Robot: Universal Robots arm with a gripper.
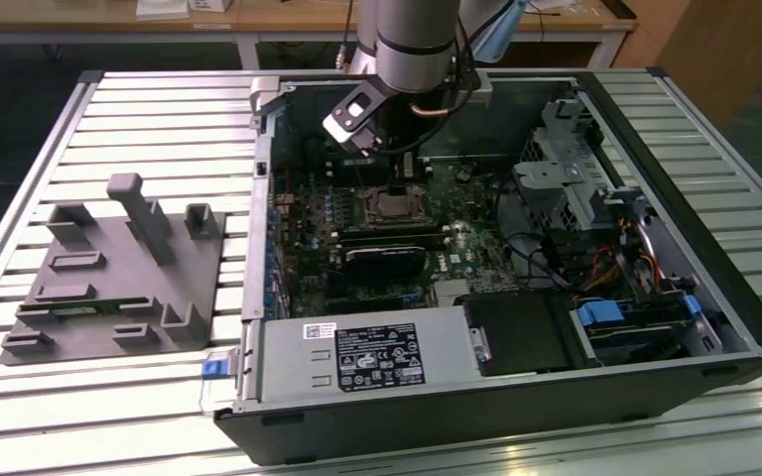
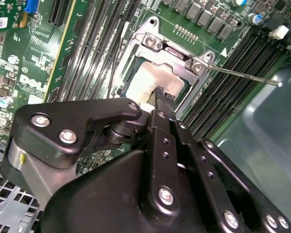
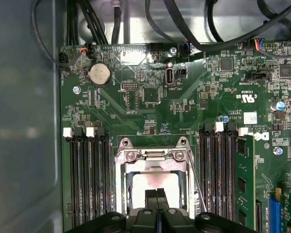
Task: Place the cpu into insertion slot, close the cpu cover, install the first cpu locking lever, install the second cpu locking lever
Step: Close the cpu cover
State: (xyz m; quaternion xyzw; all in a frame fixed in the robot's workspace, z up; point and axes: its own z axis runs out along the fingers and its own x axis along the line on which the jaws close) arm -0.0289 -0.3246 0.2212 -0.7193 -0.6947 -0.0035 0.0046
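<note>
1. The cpu (image 3: 155, 180) is seen as a small square chip with a pale, silvery-grey top, seated inside the insertion slot (image 1: 392, 204).
2. The cpu cover (image 3: 153, 156), a thin silver frame, is laid down on the insertion slot, and the chip's top is shown through its window.
3. A thin lever rod (image 2: 242, 75) is seen standing out from one corner of the insertion slot.
4. Long black memory slots (image 3: 89, 179) are ranged on both sides of the insertion slot.
5. The gripper (image 3: 156, 195) is held directly over the insertion slot. Its two black fingers are pressed together with nothing between them, and the tips are at the chip's top. Whether they touch it cannot be told.
6. The arm (image 1: 415, 40) is brought down from above into the open computer case (image 1: 698, 297).
7. A grey fixture block (image 1: 116, 268) is set well apart from the insertion slot, outside the case, on the exterior view's left.
</note>
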